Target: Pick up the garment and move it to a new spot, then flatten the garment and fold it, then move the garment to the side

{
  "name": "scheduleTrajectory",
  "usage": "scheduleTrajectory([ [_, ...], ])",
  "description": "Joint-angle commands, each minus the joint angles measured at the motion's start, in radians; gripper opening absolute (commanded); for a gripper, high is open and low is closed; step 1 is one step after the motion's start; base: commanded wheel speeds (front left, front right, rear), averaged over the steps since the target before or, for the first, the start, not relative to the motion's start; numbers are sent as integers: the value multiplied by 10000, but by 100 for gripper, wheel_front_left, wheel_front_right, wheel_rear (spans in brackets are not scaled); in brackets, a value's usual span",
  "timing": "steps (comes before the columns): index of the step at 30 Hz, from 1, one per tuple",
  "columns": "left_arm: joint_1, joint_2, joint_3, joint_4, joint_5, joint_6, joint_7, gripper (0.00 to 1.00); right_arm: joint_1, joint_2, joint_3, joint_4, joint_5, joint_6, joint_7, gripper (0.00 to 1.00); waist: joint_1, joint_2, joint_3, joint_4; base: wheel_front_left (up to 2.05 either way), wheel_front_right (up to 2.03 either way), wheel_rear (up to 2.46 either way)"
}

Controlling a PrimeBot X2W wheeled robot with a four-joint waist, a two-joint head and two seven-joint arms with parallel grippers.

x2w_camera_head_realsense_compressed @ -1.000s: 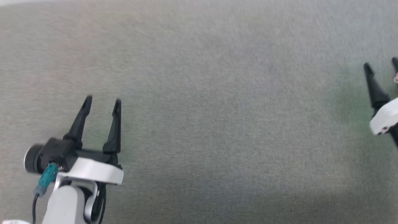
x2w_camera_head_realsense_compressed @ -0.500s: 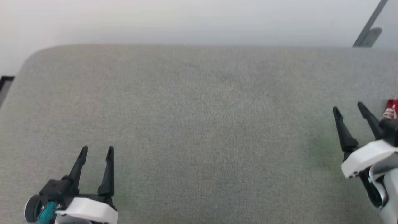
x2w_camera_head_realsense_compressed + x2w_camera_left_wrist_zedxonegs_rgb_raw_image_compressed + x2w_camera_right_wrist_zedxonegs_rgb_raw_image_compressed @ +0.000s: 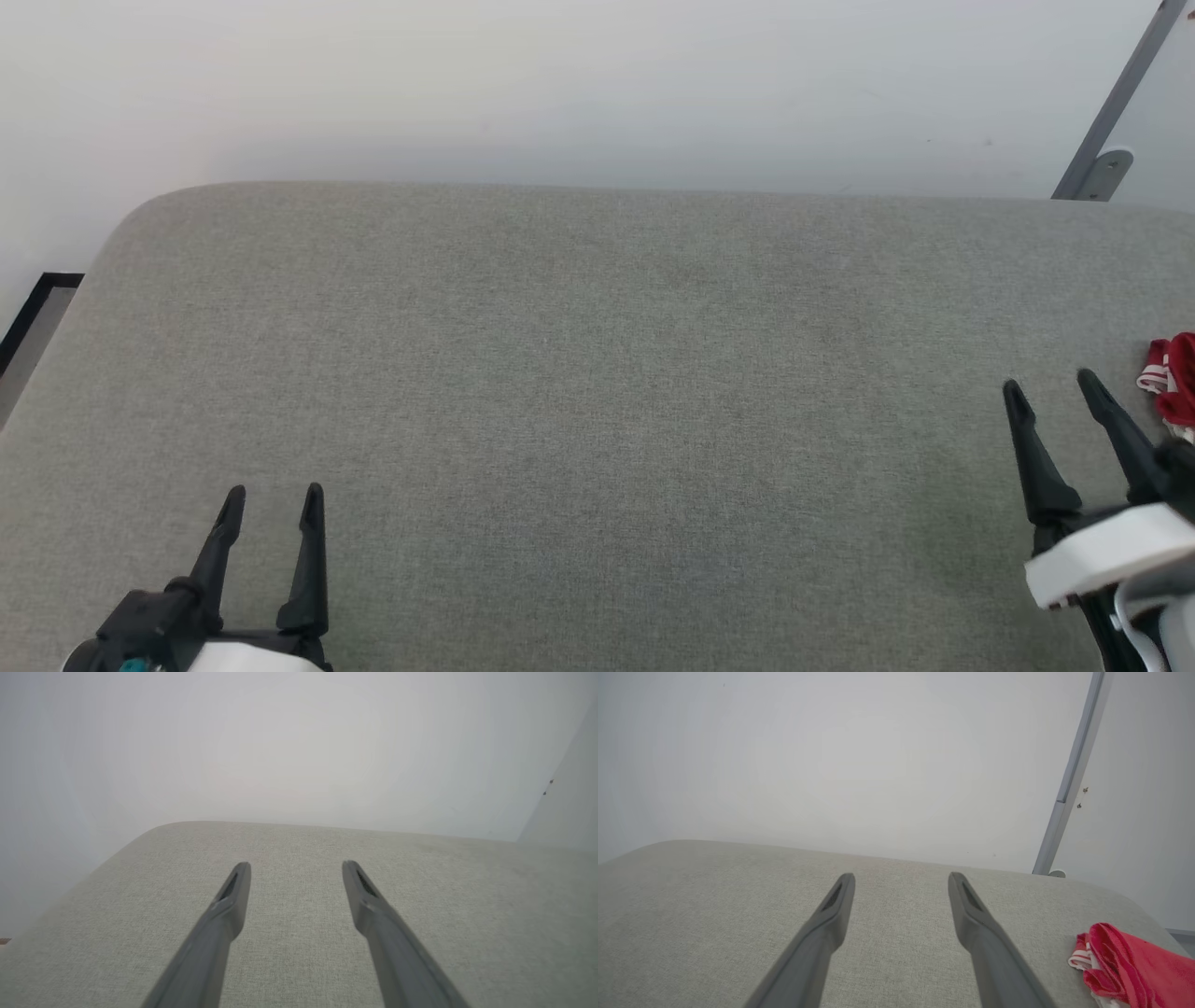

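Note:
The garment (image 3: 1174, 375) is a bunched red cloth with red-and-white striped trim, lying at the right edge of the grey padded surface (image 3: 597, 373); most of it is cut off by the picture's edge. In the right wrist view the garment (image 3: 1125, 966) lies at the lower right, beside and to the right of my fingers. My right gripper (image 3: 1050, 390) is open and empty, just left of the garment and apart from it. My left gripper (image 3: 273, 497) is open and empty at the near left, over bare surface. Both wrist views show spread fingers (image 3: 233, 896) (image 3: 838, 905) with nothing between them.
A white wall (image 3: 560, 84) rises behind the surface's far edge. A grey metal post (image 3: 1111, 103) with a bracket stands at the back right. The surface's rounded left corner (image 3: 131, 215) drops to floor with a dark strip (image 3: 37, 308).
The head camera has tilted up, bringing the wall, the far edge and the garment into view. Both grippers stay open; the right one now shows further into the picture.

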State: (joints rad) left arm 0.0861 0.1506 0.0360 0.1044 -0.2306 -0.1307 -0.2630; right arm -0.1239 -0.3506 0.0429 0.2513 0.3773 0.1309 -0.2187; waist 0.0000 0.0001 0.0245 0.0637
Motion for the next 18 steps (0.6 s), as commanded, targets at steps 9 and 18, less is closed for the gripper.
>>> scheduleTrajectory([
  [9,560,-236,262,-646,179,14,-19,100,1014,359,-640,-1308,-323,-5,429,100,0,-1,51,-112,0,0,0],
  [18,508,-242,171,-774,188,13,-19,100,1284,600,-799,-1802,-430,-5,679,100,0,-1,112,-169,0,0,0],
])
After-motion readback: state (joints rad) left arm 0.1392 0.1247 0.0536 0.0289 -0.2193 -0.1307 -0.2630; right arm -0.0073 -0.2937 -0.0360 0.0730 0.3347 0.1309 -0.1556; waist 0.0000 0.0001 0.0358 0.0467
